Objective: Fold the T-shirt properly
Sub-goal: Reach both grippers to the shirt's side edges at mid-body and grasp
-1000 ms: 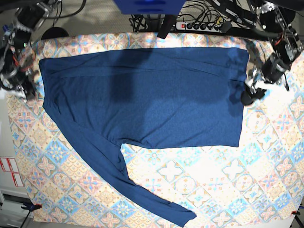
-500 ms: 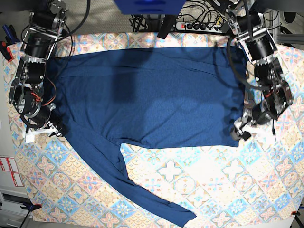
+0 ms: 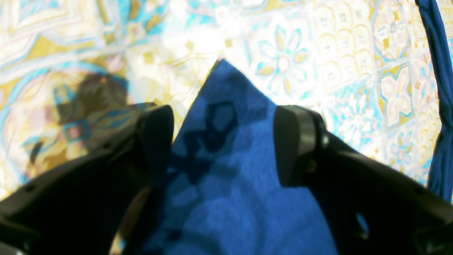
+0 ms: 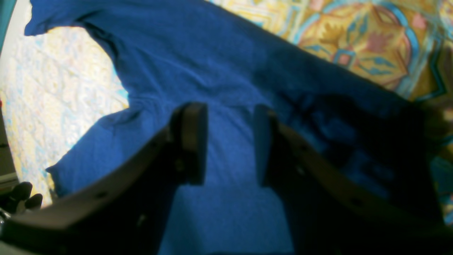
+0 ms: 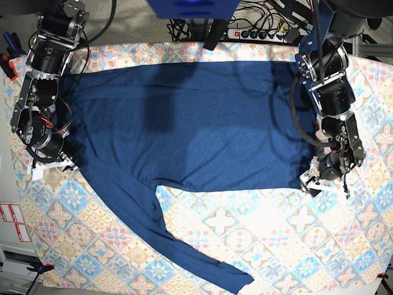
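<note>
The T-shirt [image 5: 190,129] lies spread flat on the patterned surface [image 5: 288,239], its body filling the upper middle and one long sleeve trailing toward 6 o'clock. Beyond its 12 o'clock edge sit a power strip [image 5: 258,34] and tangled cables [image 5: 184,27]; nothing lies on the cloth itself.

The left pincer [image 5: 312,182] is at the shirt's 4 o'clock corner. Its wrist view shows what the base view cannot: the jaws stand wide apart, with the pointed corner of fabric [image 3: 226,117] lying between them and neither finger [image 3: 295,141] clamped on it. The right pincer [image 5: 66,165] is at the 9 o'clock edge; its wrist view shows the jaws at a middling gap over dark cloth, and whether they pinch it cannot be told.

Half a second earlier the left pincer was well higher and still approaching this corner, while the shirt lies unchanged.
</note>
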`<move>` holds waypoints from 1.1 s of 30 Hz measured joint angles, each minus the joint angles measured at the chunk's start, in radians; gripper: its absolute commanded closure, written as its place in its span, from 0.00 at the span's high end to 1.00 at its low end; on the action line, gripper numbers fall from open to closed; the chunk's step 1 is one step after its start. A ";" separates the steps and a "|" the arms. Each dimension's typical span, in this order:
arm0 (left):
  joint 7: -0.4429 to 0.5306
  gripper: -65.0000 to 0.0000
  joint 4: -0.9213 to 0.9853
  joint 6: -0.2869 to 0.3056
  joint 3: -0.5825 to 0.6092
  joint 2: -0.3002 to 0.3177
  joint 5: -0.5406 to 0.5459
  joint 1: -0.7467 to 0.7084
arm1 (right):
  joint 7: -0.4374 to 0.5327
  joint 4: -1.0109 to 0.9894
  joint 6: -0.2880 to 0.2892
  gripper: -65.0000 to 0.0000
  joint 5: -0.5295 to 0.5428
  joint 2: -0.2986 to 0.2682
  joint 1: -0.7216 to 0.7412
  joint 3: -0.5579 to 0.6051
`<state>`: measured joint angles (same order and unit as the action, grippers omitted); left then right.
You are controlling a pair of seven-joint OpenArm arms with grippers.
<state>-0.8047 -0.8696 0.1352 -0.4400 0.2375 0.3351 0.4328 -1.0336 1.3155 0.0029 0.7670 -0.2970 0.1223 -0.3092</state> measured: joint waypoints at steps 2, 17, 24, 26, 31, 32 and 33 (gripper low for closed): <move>0.021 0.64 0.050 0.002 0.000 0.000 -0.021 0.018 | 0.000 0.000 0.000 0.32 0.001 0.000 0.001 0.000; 0.153 0.64 0.217 0.011 0.026 -0.006 -0.066 0.035 | -0.004 0.000 0.000 0.32 0.006 0.000 0.000 0.000; 0.166 0.64 0.095 -0.001 0.252 -0.034 -0.068 -0.051 | -0.005 0.000 0.001 0.32 0.008 0.000 0.000 0.000; 0.177 0.64 0.043 -0.006 0.281 -0.047 -0.075 -0.086 | -0.007 0.000 0.000 0.32 0.007 0.001 0.000 0.000; 0.174 0.41 0.013 -0.003 0.285 -0.046 -0.074 -0.115 | -0.007 0.000 0.000 0.32 0.003 0.000 0.000 0.000; 0.174 0.32 0.013 -0.003 0.285 -0.043 -0.066 -0.117 | -0.007 0.000 0.000 0.32 0.005 0.001 0.002 0.000; 0.174 0.23 0.013 -0.004 0.284 -0.041 -0.068 -0.117 | -0.007 0.000 0.000 0.32 0.005 0.001 0.002 0.001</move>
<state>-0.6308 -0.8566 0.1310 -0.1558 0.1967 0.2676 0.3153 -1.0405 1.3159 0.0029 0.7715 -0.2958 0.1246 -0.3084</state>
